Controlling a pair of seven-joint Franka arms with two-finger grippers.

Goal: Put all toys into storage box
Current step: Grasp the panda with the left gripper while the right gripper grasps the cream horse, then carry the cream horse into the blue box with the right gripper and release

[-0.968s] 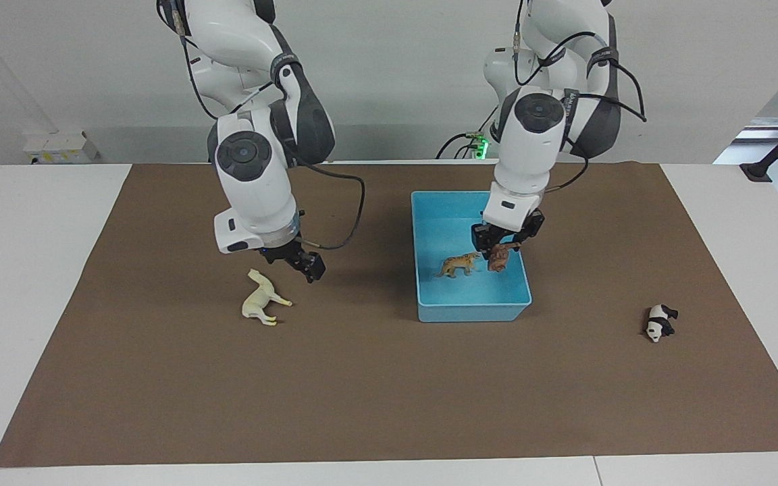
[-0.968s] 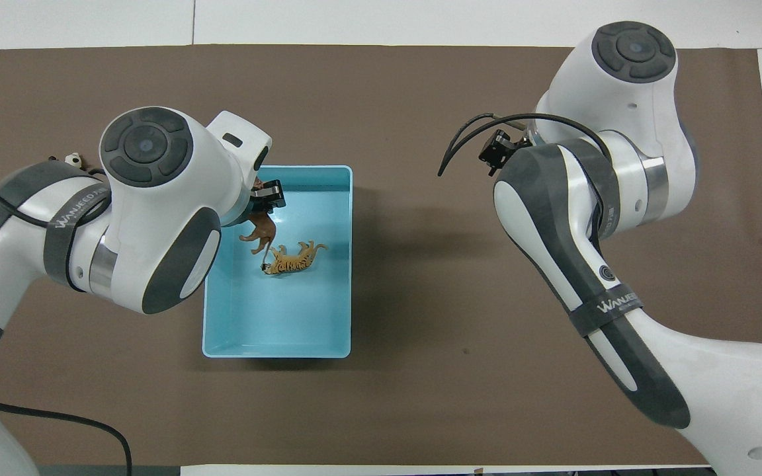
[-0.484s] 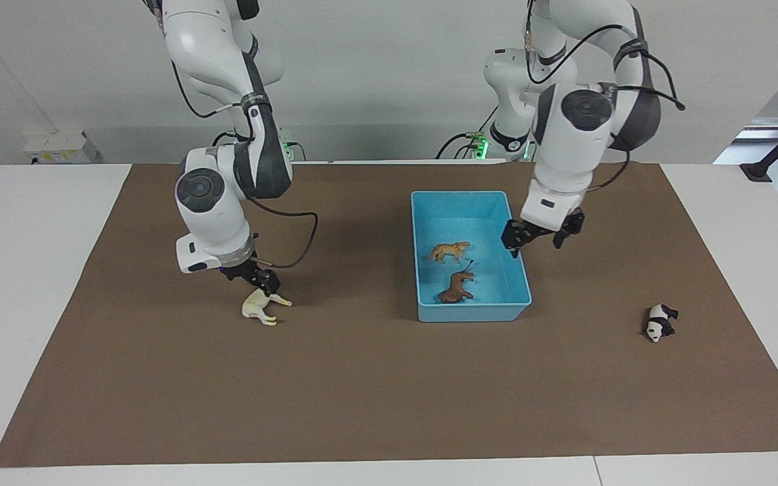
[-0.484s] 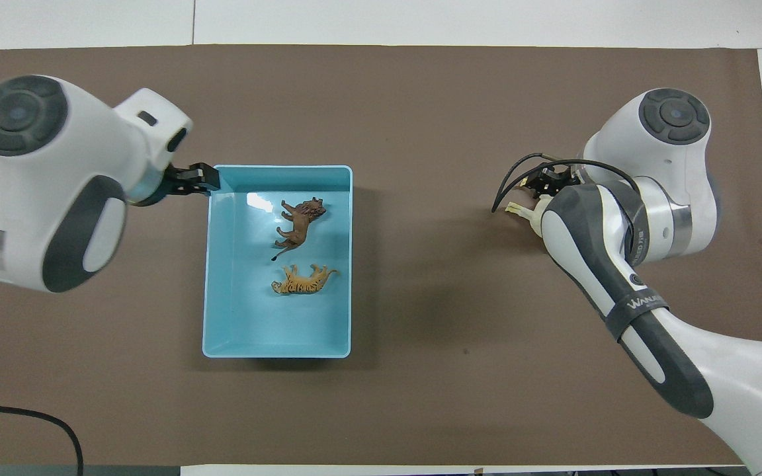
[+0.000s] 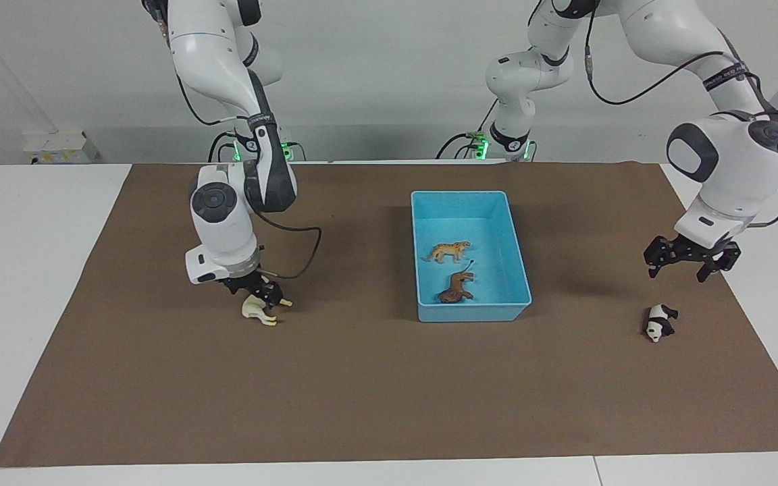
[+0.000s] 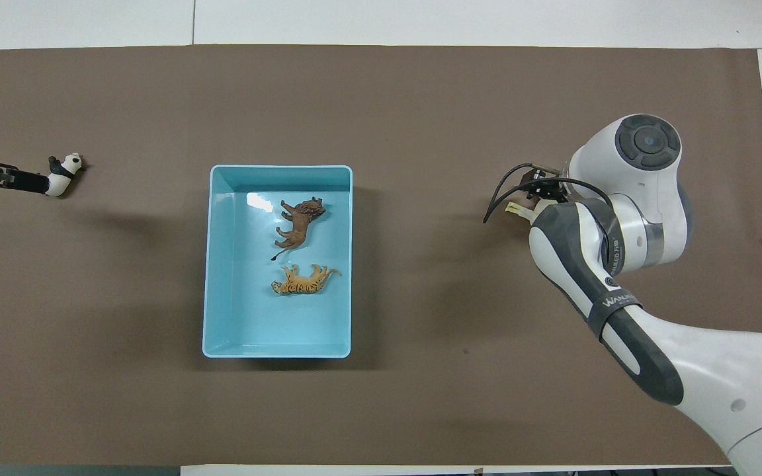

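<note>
The light blue storage box (image 5: 460, 196) (image 6: 282, 169) stands mid-table. The orange tiger (image 5: 448, 251) (image 6: 305, 279) and the brown lion (image 5: 456, 290) (image 6: 298, 221) lie in it. The cream horse (image 5: 254, 310) lies on the mat toward the right arm's end; my right gripper (image 5: 262, 295) is down on it. In the overhead view only a bit of the horse (image 6: 516, 209) shows beside the right gripper (image 6: 543, 192). The panda (image 5: 660, 321) (image 6: 63, 173) lies toward the left arm's end. My left gripper (image 5: 683, 260) (image 6: 24, 182) hangs open above the mat just beside the panda.
A brown mat (image 5: 375, 391) covers most of the white table (image 5: 24, 270). A small white box (image 5: 58, 145) sits at the table's edge by the wall, and a black stand (image 5: 760, 172) is at the left arm's end.
My left gripper let the lion fall into the box and swung out to above the panda. My right gripper came down onto the horse.
</note>
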